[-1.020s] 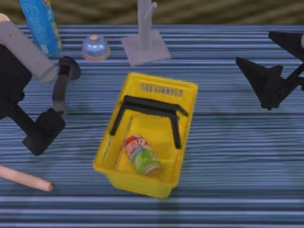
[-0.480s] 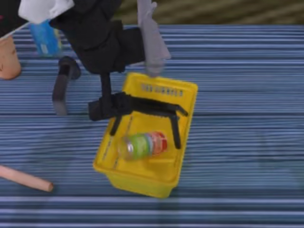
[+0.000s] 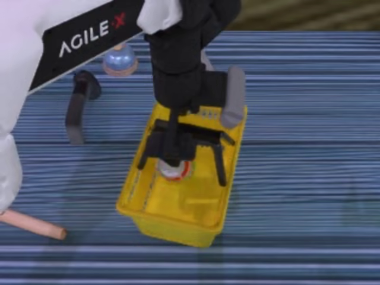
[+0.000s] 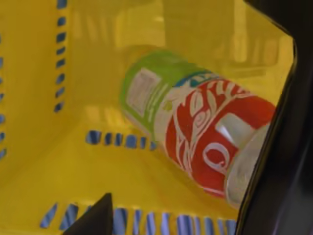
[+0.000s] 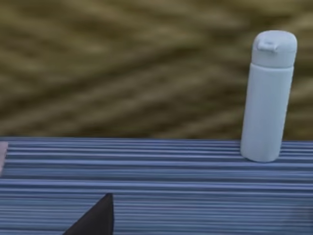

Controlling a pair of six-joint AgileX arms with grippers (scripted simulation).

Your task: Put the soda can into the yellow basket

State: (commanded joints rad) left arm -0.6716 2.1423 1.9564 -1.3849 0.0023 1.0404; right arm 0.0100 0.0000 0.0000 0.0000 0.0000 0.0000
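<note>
The soda can (image 4: 195, 134), red with white script at one end and lime-green at the other, lies on its side inside the yellow basket (image 3: 178, 222). In the top view only a bit of the soda can (image 3: 176, 171) shows, below my left gripper (image 3: 171, 155). That gripper reaches down into the basket beside the black handles (image 3: 221, 160). Seen from the left wrist, my left gripper (image 4: 171, 218) is open and the can lies just beyond its dark fingertips (image 4: 100, 218), not between them. My right arm is out of the top view; one of its fingertips (image 5: 100, 215) shows above the striped table.
A black handle-shaped object (image 3: 77, 110) and a small bell (image 3: 119, 59) sit at the back left. A wooden rod (image 3: 32, 225) lies at the front left. A white bottle (image 5: 268, 98) stands at the table's edge in the right wrist view.
My left arm has swung from the back left to over the basket and lowered its gripper onto the can. The can has turned inside the basket. The right arm has left the top view.
</note>
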